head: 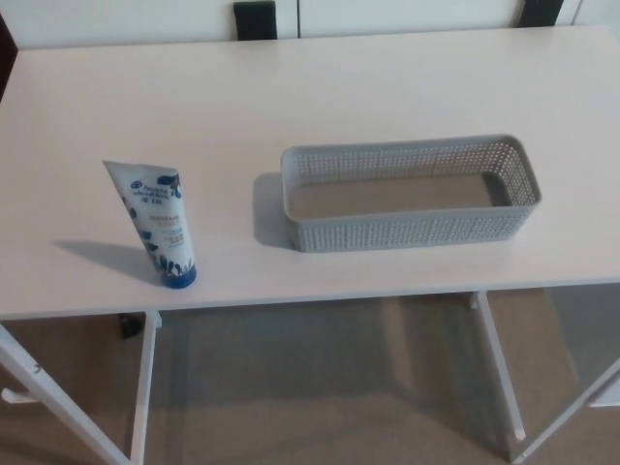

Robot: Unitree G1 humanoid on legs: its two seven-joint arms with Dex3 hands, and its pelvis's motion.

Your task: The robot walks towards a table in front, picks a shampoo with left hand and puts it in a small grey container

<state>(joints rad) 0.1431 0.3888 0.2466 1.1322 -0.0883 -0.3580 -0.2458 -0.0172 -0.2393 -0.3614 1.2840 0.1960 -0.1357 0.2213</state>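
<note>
A white and blue shampoo tube (158,223) stands upright on its blue cap near the table's front edge, at the left. To its right, a small grey perforated container (410,191) lies lengthwise on the white table (320,87), and nothing shows inside it. Neither of my hands shows in the head view.
The table's front edge (310,295) runs across the lower part of the picture, with white legs and beige floor below. Two dark strips show against the white panels behind the far edge.
</note>
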